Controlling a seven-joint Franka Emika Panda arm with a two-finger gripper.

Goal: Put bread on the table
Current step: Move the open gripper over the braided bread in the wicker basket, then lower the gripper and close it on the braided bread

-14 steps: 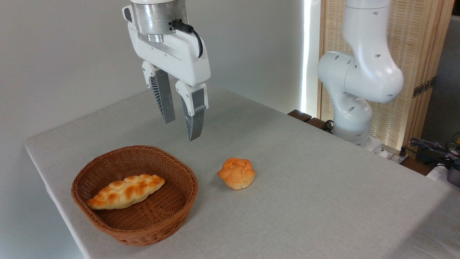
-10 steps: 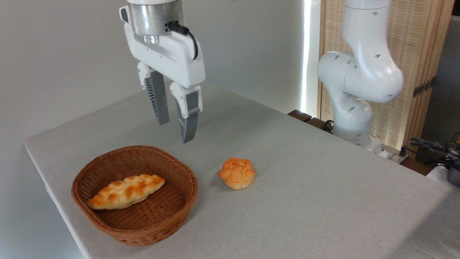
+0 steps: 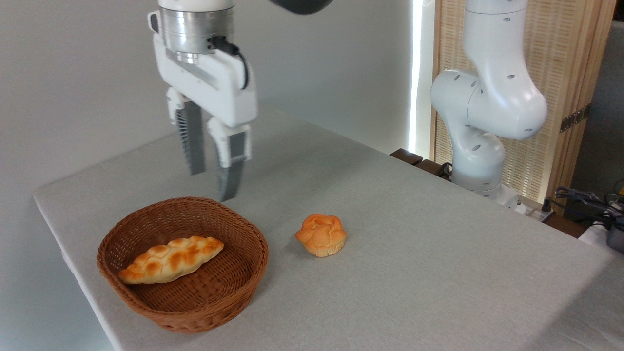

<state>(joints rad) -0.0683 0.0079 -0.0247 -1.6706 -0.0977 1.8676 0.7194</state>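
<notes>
Compared with the earlier pictures, the claw (image 3: 213, 186) has been carried toward nine o'clock, so that its grey fingers (image 3: 230, 180) are now seen just above the far rim of the basket (image 3: 195, 312), where before they hung over bare cloth toward the middle. The gap between the fingers is unchanged: the claw is wide open and nothing is held in it. The bread, the basket and the bun have not been moved.

The bread (image 3: 170, 259) is lying inside the brown woven basket, on its bottom, its long axis running from about eight o'clock to two o'clock, with the lower tapered end close against the basket wall. Nothing else is seen in the basket.

The basket is set on the grey surface (image 3: 414, 273) near its left edge. At three o'clock from the basket, apart from it, a round orange bun (image 3: 321, 235) is seen on the surface. The white arm base (image 3: 480, 136) is mounted beyond the far right edge, before a slatted wooden screen (image 3: 565, 73). Nothing is interposed between the claw and the bread
</notes>
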